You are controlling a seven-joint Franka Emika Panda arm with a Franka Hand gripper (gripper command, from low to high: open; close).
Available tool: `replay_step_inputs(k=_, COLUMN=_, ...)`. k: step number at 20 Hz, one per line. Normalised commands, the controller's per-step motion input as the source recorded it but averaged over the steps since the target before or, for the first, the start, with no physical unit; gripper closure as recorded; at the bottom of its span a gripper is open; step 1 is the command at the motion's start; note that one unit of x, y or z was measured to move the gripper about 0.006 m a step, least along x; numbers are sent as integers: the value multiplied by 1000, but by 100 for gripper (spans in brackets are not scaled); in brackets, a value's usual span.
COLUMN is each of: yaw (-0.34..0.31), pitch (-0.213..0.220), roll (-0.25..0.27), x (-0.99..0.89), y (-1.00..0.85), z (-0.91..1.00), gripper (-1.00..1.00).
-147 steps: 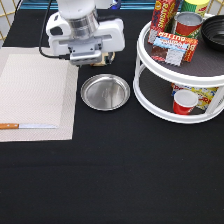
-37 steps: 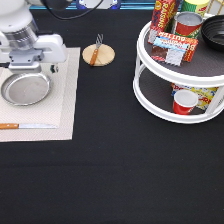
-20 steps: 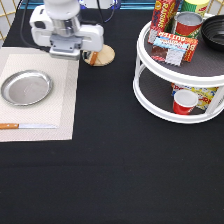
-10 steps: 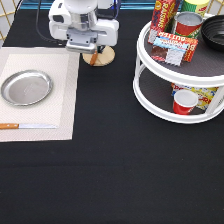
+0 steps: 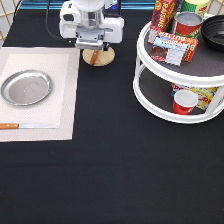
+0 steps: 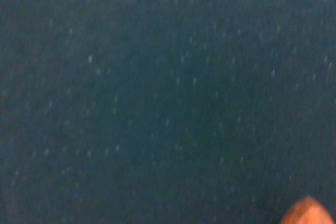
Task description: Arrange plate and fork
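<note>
Its fingers are spread wide, and the gripper [image 5: 93,46] hangs at the frame's upper centre over the wooden coaster [image 5: 100,57] where the fork [image 5: 93,56] lies, while the plate [image 5: 26,87] sits on the placemat [image 5: 60,105] at left, the knife [image 5: 27,126] below it.

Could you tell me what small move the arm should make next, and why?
Probably a short descent straight down onto the fork. The plate already lies on the placemat, and the gripper hangs right over the wooden coaster where the fork's brown handle rests, so only the fork seems left to fetch.
</note>
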Motion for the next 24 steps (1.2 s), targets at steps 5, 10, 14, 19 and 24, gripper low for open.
replay_step_inputs(k=5, yaw=19, pitch=-77, roll=0, x=-249, y=2, z=-34, gripper=-100)
replay_step_inputs(k=10, yaw=16, pitch=7, roll=12, x=75, y=-103, z=-151, gripper=-100)
replay_step_inputs(k=14, yaw=4, pitch=67, roll=16, x=244, y=-116, z=-240, gripper=-100)
replay_step_inputs(k=19, yaw=0, pitch=60, roll=2, x=9, y=-7, z=-241, gripper=-100)
replay_step_inputs(k=24, yaw=1, pitch=28, roll=6, x=-11, y=-2, z=-58, gripper=-100)
